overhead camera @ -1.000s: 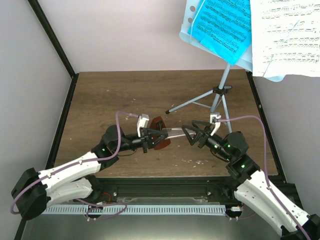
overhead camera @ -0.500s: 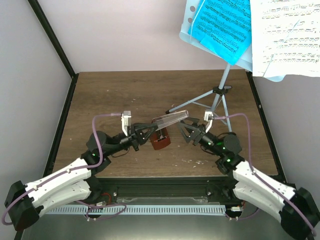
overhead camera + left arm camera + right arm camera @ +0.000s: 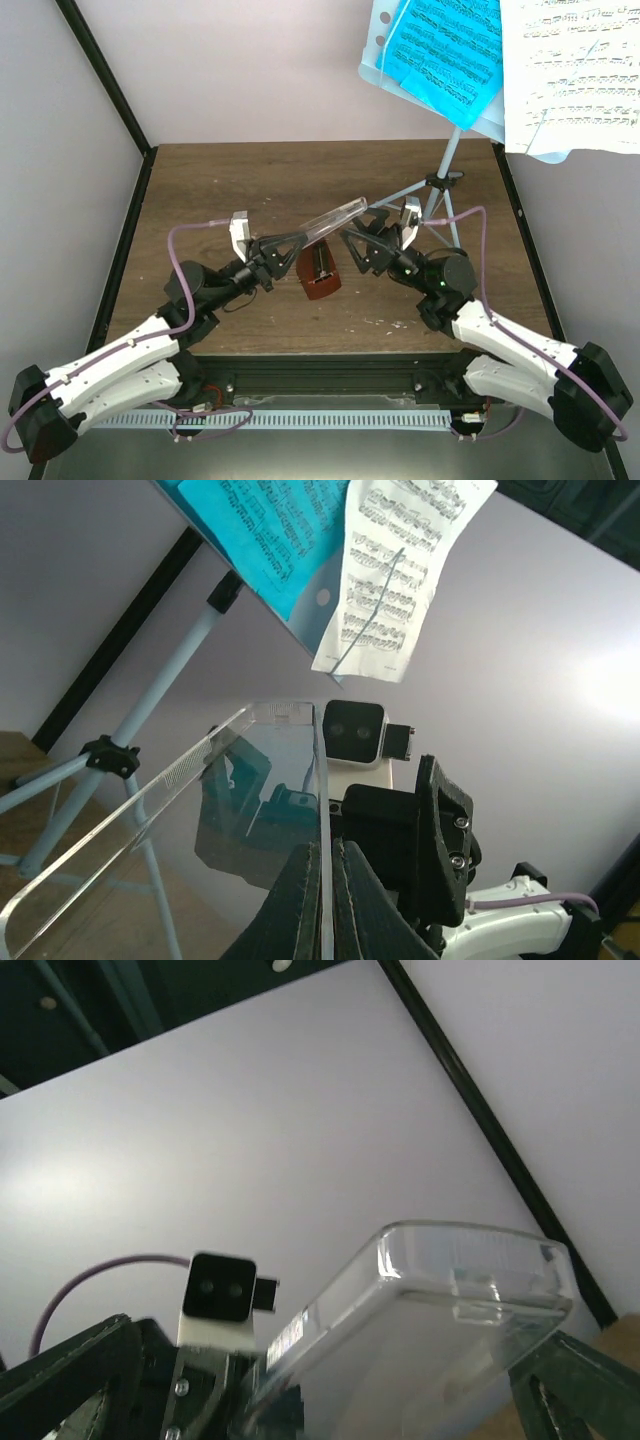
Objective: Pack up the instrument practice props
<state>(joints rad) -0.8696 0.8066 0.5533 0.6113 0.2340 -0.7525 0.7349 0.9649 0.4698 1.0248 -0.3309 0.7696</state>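
Observation:
The red-brown metronome [image 3: 318,272] stands uncovered on the table. My left gripper [image 3: 288,245] is shut on one edge of its clear cover [image 3: 335,220] and holds it in the air, tilted up to the right; the fingertips [image 3: 305,885] pinch the thin wall of the cover [image 3: 190,800]. My right gripper [image 3: 365,238] is open, with the far end of the cover [image 3: 430,1300] between its spread fingers [image 3: 575,1380]. The pale blue music stand [image 3: 385,75] on its silver tripod [image 3: 440,185] holds a blue page [image 3: 445,45] and a white page [image 3: 570,70].
The tripod legs [image 3: 385,205] spread over the table just behind my right gripper. A black frame post [image 3: 105,80] runs along the left wall. The brown table [image 3: 220,190] has a dark rail at its near edge.
Both grippers have risen and moved back. The clear cover has gone up with the left gripper, off the metronome, and now tilts upward to the right.

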